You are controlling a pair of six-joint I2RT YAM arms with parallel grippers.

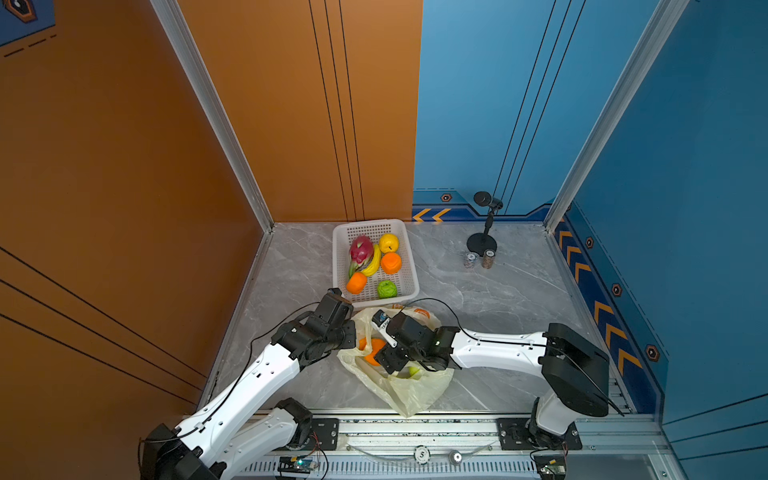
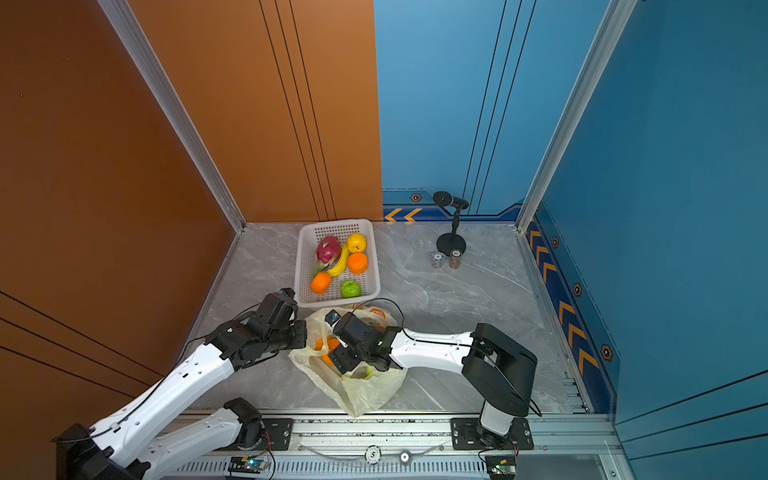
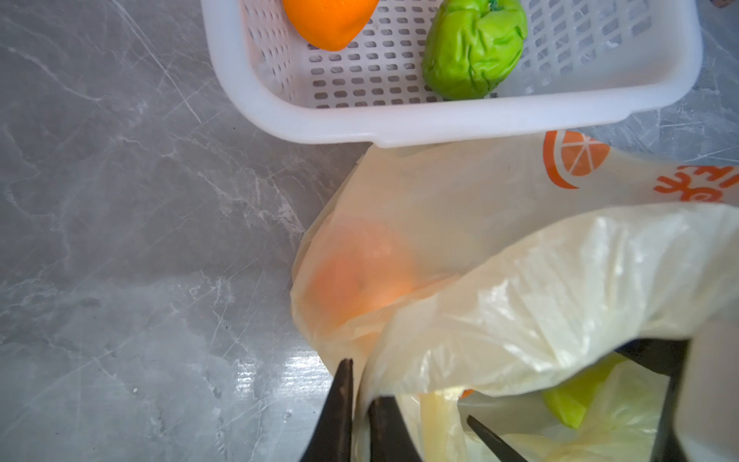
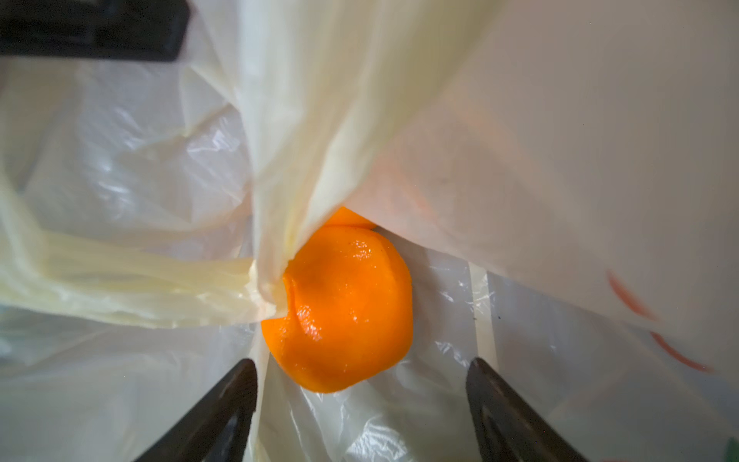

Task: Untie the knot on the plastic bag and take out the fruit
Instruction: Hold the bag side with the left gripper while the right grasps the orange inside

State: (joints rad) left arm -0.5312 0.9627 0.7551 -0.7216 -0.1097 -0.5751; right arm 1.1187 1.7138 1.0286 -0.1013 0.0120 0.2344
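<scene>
Marble tabletop [image 1: 498, 299] carries the bag [image 1: 409, 395]. Left gripper [image 3: 362, 384] pinches bag film between closed fingers. Right gripper [image 4: 362, 360] is spread wide, an orange [image 4: 344, 308] just beyond its fingertips.

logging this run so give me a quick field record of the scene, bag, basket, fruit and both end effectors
plastic bag: open, on table beside basket
in basket: dragon fruit, banana, yellow fruit, far orange, near orange, green fruit
in bag: bagged orange, another behind it, green piece
left end effector: shut on the bag's edge
right end effector: open, inside the bag mouth, facing bagged orange, not touching
</scene>
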